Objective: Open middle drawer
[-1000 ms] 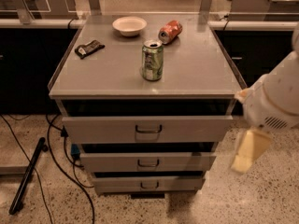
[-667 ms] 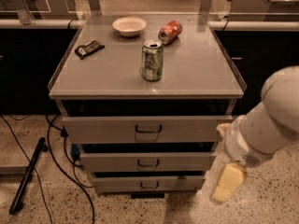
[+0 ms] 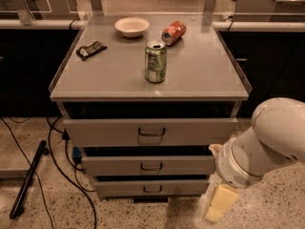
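The grey cabinet has three drawers. The middle drawer (image 3: 148, 166) is the second front, shallow and wide, with a small dark loop handle (image 3: 151, 167) at its centre. The taller top drawer (image 3: 150, 131) sits above it and the narrow bottom drawer (image 3: 151, 188) below. My gripper (image 3: 218, 203), with pale yellow fingers, hangs low at the cabinet's right front corner, below and right of the middle drawer's handle and apart from it. The white arm (image 3: 267, 142) rises from it to the right edge.
On the cabinet top (image 3: 109, 75) stand a green can (image 3: 155, 62), a tipped red can (image 3: 173, 32), a white bowl (image 3: 132, 26) and a dark packet (image 3: 91, 49). Cables and a black bar (image 3: 28, 178) lie on the floor at left. Dark counters flank the cabinet.
The arm and gripper have moved down and to the left, from beside the top drawer's right end to low at the cabinet's right front corner. The drawers have not moved.
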You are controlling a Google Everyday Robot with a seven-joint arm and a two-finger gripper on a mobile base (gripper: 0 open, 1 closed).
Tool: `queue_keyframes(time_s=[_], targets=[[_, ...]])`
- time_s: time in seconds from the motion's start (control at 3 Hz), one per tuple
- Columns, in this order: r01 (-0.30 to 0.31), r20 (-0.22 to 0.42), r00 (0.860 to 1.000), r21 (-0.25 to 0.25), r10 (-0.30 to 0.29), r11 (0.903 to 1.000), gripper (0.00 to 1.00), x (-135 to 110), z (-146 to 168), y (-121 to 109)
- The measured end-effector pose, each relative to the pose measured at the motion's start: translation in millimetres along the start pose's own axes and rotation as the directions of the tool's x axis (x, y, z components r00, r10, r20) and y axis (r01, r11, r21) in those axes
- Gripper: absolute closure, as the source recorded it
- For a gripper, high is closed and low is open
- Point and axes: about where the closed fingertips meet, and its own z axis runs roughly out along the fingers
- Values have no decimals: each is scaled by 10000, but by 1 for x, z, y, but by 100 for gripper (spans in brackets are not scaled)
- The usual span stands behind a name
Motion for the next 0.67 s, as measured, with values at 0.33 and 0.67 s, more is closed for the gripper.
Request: queue_keyframes(time_s=[0.33, 0.67], targets=[[-30, 415, 9991, 493, 10, 9988, 0, 7, 31, -1], [-44, 965, 9953, 1051, -57, 9945, 0, 10, 68, -5]])
